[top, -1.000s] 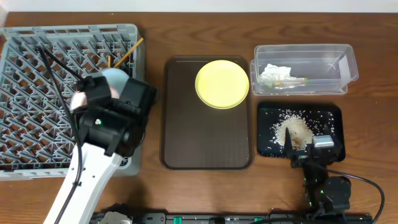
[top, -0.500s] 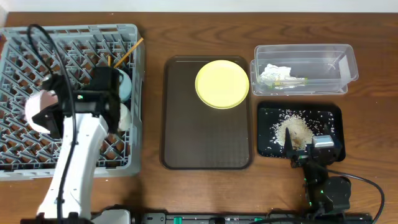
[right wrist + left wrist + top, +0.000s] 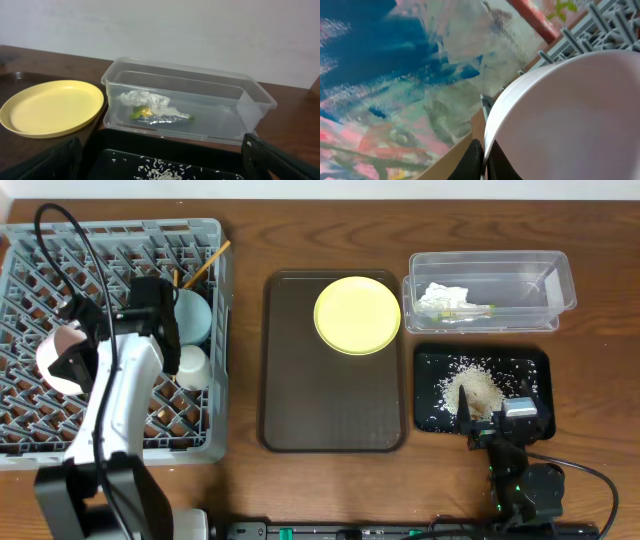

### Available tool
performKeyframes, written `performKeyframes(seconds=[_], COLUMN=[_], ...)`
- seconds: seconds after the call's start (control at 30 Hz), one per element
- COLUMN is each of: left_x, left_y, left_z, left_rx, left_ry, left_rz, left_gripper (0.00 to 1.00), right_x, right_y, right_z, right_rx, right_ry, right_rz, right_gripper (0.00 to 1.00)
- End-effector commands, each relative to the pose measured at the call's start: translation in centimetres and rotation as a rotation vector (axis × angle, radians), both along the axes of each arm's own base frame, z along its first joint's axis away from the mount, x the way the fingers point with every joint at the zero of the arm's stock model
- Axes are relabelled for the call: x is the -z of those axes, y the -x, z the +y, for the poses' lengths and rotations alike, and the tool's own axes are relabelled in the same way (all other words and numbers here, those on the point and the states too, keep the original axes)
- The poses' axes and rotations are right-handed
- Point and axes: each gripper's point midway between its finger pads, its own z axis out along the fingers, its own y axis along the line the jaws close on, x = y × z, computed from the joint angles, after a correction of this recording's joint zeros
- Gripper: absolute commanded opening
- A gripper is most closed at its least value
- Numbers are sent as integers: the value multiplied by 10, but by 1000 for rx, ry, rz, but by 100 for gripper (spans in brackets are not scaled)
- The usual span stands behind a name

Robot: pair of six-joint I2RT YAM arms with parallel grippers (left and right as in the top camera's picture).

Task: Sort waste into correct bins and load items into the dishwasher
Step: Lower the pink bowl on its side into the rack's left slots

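Note:
My left gripper [image 3: 484, 159] is shut on the rim of the white bowl [image 3: 570, 115], one finger inside and one outside. From overhead the white bowl [image 3: 57, 363] hangs tilted over the left middle of the grey dishwasher rack [image 3: 30, 270]. A light blue bowl [image 3: 192, 315], a small white cup [image 3: 190, 366] and chopsticks [image 3: 206, 264] sit along the rack's right side. The yellow plate [image 3: 357, 315] lies on the brown tray [image 3: 330, 410]. My right gripper [image 3: 165, 167] stands open over the near end of the black tray [image 3: 530, 365], which holds rice scraps [image 3: 478, 390].
The clear tub [image 3: 520, 285] behind the black tray holds a crumpled tissue [image 3: 145, 98] and the snack wrapper [image 3: 162, 116]. A cable loops above the rack's left part. Wooden table surrounds everything.
My left arm has swung left and back across the rack, carrying the white bowl from the rack's right side to its left middle. The right arm has not moved.

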Motion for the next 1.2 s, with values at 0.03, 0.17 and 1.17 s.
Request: performKeyframes(seconds=[0.03, 0.17, 1.17], left_x=[16, 29, 56], left_y=[-6, -11, -58], left_z=[4, 2, -3], left_rx=[-1, 14, 242], left_ry=[43, 93, 232], left_rz=[38, 59, 200], left_gripper=[6, 6, 7], right_x=[0, 0, 0], right_y=[0, 0, 0], right_z=[-2, -2, -2], right_rx=[9, 9, 9], right_ry=[7, 7, 7], right_rz=[-2, -2, -2], right_gripper=[99, 99, 99])
